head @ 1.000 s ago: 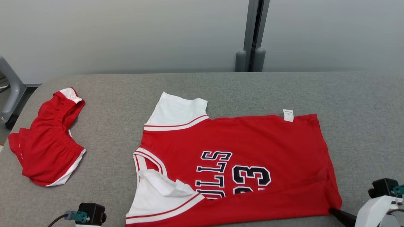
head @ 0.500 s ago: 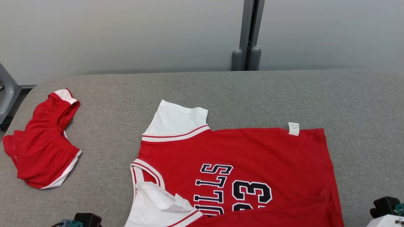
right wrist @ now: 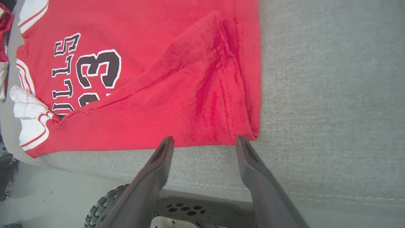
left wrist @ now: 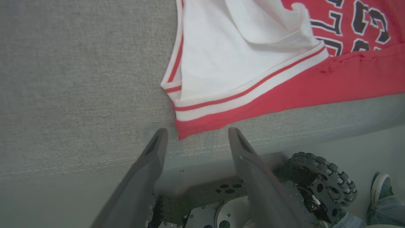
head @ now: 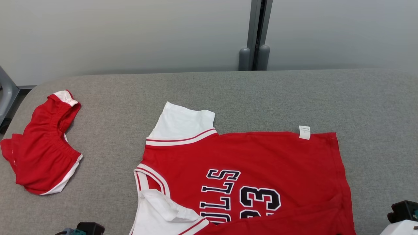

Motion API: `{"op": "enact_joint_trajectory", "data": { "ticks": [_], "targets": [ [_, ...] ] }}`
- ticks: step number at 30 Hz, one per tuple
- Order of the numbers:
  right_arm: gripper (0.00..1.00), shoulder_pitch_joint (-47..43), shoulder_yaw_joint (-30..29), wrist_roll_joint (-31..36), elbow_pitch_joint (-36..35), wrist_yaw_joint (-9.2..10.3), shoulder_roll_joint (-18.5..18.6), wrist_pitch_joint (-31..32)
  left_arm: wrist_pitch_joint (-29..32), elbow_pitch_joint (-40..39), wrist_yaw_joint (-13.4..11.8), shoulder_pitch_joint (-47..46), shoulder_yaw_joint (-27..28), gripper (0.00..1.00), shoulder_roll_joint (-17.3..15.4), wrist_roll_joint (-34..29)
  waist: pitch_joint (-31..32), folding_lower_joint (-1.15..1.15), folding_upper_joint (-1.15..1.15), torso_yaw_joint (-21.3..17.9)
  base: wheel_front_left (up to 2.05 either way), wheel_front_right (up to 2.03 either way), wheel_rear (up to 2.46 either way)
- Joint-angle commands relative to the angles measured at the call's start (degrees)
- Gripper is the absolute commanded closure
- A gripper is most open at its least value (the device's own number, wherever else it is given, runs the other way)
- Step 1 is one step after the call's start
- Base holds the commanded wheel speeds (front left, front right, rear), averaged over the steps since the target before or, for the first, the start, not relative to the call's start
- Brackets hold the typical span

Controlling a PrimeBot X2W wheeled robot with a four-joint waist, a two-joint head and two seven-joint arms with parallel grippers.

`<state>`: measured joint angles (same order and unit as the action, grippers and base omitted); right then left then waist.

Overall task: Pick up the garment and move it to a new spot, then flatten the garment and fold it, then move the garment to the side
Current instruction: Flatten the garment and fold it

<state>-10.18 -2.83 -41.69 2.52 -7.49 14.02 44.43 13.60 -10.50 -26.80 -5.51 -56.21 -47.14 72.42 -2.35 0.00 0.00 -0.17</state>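
The garment [head: 254, 156] is a red jersey with white sleeves and dark lettering, lying flat on the grey padded table [head: 294, 94] with its near edge folded over. In the left wrist view my left gripper [left wrist: 196, 136] is open, just short of the garment's [left wrist: 253, 91] red and white sleeve corner, with nothing between its fingers. In the right wrist view my right gripper [right wrist: 205, 141] is open too, its fingertips at the garment's [right wrist: 152, 104] hem corner near the table's front edge. The fold creases the cloth there.
Red shorts [head: 39, 147] with white trim lie at the table's far left. A grey post [head: 254, 36] stands behind the table. Below the front edge are my base and a wheel [left wrist: 319, 180], and a person's shoe [left wrist: 381, 186] on the floor.
Both grippers have opened and let go of the garment's near edge. The right finger has dropped out of the head view. The head camera has shifted slightly.
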Motion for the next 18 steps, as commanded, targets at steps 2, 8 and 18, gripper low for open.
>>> {"op": "enact_joint_trajectory", "data": {
  "ticks": [2, 8, 18],
  "targets": [
    [0.00, -0.89, -1.86, 1.61, -1.43, -0.02, -0.62, 1.11, 0.13, 0.01, -0.52, -0.98, 0.25, 0.00, -0.27, -0.42, -0.05, 0.00, 0.00, 0.04, 0.00, 0.00, 0.00],
    [0.00, -0.90, -4.40, 3.74, -4.83, -0.02, -2.12, 2.53, -1.09, -0.64, -0.83, -1.73, 0.72, 0.00, -0.50, -1.62, -0.03, 0.00, 0.00, 0.02, 0.00, 0.00, 0.00],
    [0.00, 4.05, -7.75, 8.98, -9.65, -0.03, -2.57, -2.19, -3.11, -0.79, 0.63, -7.74, 2.44, 0.00, -1.77, -6.62, -0.73, 0.00, 0.00, -0.72, 0.00, 0.00, 0.00]
  ]
}}
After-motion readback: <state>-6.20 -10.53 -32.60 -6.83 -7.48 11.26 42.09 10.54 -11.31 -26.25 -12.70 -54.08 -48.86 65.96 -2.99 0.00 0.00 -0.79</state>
